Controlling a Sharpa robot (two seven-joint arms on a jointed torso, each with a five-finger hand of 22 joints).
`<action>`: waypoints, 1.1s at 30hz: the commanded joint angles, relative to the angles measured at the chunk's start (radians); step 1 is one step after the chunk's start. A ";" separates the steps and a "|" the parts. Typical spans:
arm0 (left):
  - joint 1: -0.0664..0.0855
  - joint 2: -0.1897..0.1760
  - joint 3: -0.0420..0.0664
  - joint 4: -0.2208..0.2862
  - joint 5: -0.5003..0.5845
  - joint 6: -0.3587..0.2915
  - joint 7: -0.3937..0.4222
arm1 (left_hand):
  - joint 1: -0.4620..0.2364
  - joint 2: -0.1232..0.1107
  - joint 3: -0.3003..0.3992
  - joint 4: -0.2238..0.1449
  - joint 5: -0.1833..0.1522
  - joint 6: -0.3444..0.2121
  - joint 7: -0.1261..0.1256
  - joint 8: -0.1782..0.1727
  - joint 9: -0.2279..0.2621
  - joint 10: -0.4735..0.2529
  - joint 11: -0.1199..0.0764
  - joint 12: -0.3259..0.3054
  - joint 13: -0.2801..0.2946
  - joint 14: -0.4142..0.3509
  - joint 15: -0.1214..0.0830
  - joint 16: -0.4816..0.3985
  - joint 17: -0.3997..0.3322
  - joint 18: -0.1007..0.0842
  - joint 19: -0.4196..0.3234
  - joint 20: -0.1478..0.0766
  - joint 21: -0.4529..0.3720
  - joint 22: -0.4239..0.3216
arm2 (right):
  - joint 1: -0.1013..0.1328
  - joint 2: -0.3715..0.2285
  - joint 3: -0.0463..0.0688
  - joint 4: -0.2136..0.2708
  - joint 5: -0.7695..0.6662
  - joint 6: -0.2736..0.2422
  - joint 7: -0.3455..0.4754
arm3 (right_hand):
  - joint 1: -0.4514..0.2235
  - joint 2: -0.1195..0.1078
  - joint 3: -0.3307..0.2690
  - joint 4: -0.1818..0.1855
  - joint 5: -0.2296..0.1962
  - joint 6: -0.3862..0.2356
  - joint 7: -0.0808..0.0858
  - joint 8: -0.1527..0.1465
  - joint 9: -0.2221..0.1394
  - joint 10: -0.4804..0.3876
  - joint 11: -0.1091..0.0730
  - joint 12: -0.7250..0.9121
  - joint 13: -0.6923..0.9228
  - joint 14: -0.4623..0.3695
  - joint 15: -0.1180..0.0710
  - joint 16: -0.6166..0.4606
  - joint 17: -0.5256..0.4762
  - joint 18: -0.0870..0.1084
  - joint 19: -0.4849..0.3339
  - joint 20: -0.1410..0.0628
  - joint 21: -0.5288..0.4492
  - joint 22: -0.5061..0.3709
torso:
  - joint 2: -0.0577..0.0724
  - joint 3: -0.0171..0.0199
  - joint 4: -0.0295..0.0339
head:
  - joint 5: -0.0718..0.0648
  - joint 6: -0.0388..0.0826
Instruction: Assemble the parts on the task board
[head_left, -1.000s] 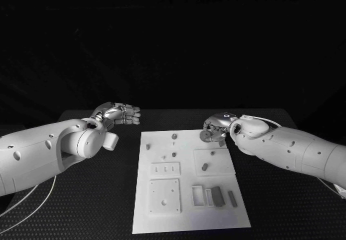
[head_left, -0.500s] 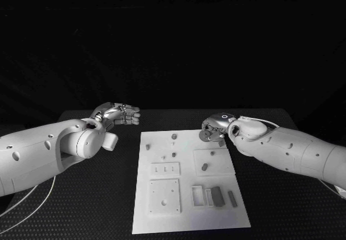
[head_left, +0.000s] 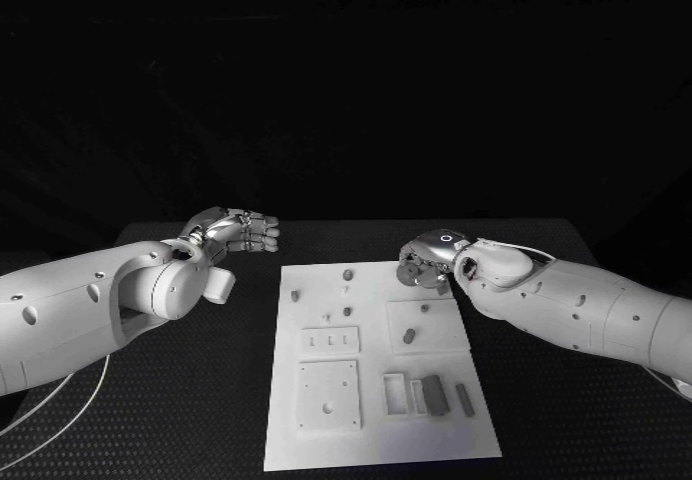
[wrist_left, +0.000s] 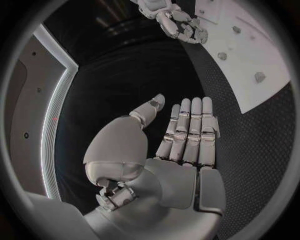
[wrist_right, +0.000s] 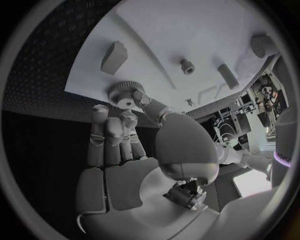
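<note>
A black, finely textured bench (head_left: 173, 400) is seen under a dark room; nothing of the background can be made out in the head view. The white board (head_left: 378, 360) is laid lengthwise in the middle of the bench. Small grey parts (head_left: 428, 392) are set on it: pegs near the far end, a few bars side by side near the near right corner, with raised plates between.

The right hand (head_left: 424, 266) is held over the board's far right corner. A small toothed gear (wrist_right: 125, 94) is pinched between its thumb and fingertips, at the board's edge.

The left hand (head_left: 240, 229) is held above the bench to the left of the board's far end, well apart from it. Its fingers (wrist_left: 190, 127) are stretched out straight, side by side, and nothing is held.
</note>
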 joint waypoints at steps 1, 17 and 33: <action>0.001 -0.001 0.001 0.005 -0.003 0.000 0.005 | -0.005 -0.005 -0.004 0.000 0.003 0.004 0.006 -0.005 -0.001 0.006 0.001 -0.005 0.002 0.005 0.005 -0.005 0.001 0.017 -0.001 0.005 -0.004 0.002 | -0.001 -0.008 -0.003 0.029 -0.082 -0.021 -0.042 | -0.010 -0.005 -0.003 -0.003 0.004 0.203 -0.010 0.027 0.023 0.004 -0.007 0.006 -0.002 0.003 -0.006 0.006 -0.002 0.007 0.003 -0.007 0.006 0.018 | 0.000 -0.0009 -0.0014 | 0.001 0.001; 0.001 0.006 0.001 0.000 -0.003 0.000 0.005 | -0.006 -0.006 -0.004 0.001 0.003 0.005 0.006 -0.005 -0.002 0.006 0.001 -0.006 0.002 0.005 0.005 -0.006 0.003 0.017 -0.001 0.005 -0.004 0.002 | 0.029 -0.019 -0.002 0.189 -0.179 -0.041 -0.091 | -0.009 -0.015 -0.004 -0.002 0.004 0.210 -0.012 0.029 0.025 0.013 -0.010 0.006 -0.009 0.009 -0.009 0.008 -0.006 0.007 0.010 -0.011 0.008 0.016 | -0.002 -0.0012 0.0006 | -0.001 0.011; 0.001 0.002 0.000 0.001 -0.003 0.003 0.000 | -0.006 -0.007 -0.005 0.001 0.003 0.004 0.006 -0.006 -0.002 0.006 0.002 -0.008 0.002 0.005 0.006 -0.008 0.004 0.016 -0.001 0.006 -0.005 0.002 | 0.029 -0.005 -0.002 0.165 -0.095 -0.024 -0.086 | -0.025 -0.045 -0.004 0.004 0.005 0.172 -0.003 0.002 0.015 0.002 -0.002 -0.005 -0.021 0.001 -0.006 -0.002 -0.014 0.007 0.002 -0.007 -0.001 0.013 | 0.002 -0.0003 0.0014 | 0.000 0.014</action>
